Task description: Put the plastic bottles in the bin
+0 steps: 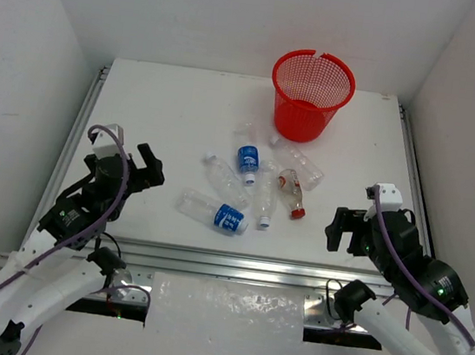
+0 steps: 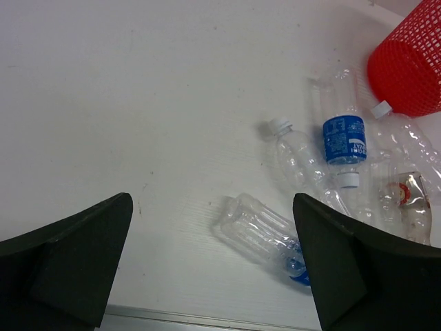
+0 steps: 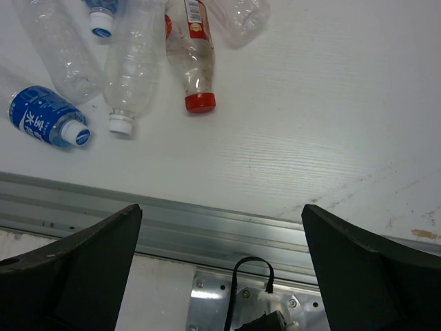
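Note:
The red mesh bin (image 1: 311, 95) stands at the back of the white table. Several clear plastic bottles lie in a cluster in front of it: one with a blue label nearest the front (image 1: 215, 213), another blue-labelled one (image 1: 248, 157), and a red-capped one (image 1: 291, 193). My left gripper (image 1: 147, 168) is open and empty, left of the cluster. In the left wrist view the nearest bottle (image 2: 262, 231) lies on the table beyond the right finger, and the bin (image 2: 408, 62) shows at top right. My right gripper (image 1: 344, 229) is open and empty, right of the cluster. It (image 3: 222, 214) hangs over the front rail, with the red-capped bottle (image 3: 193, 62) ahead.
An aluminium rail (image 1: 235, 265) runs along the table's front edge. A crumpled clear plastic sheet (image 1: 227, 309) lies below it between the arm bases. White walls enclose the table on the left, right and back. A metal bracket with a black cable (image 3: 251, 289) sits under the right gripper.

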`<state>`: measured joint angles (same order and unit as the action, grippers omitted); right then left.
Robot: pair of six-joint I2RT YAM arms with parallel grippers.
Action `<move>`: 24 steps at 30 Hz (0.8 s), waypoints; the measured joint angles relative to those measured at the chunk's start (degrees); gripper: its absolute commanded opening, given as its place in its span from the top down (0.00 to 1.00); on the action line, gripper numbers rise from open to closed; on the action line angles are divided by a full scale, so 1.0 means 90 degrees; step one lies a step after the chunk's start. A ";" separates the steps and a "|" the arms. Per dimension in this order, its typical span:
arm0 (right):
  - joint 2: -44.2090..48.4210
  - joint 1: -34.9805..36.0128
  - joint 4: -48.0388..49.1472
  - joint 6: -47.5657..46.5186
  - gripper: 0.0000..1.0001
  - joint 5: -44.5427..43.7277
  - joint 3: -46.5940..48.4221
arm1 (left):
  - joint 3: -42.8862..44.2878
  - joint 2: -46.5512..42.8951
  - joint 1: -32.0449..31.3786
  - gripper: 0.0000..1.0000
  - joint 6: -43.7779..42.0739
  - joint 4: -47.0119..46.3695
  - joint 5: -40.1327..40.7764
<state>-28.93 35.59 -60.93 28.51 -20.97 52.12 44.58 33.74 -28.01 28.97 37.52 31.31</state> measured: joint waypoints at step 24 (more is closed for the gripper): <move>-0.1222 0.0000 0.0457 0.0860 0.01 0.0763 -0.0634 | 0.0107 0.3378 -0.1440 0.00 0.4568 0.0151 -0.0901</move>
<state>-39.92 35.59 -56.82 36.25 -14.11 46.41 45.54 64.14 -40.97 70.08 38.87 23.20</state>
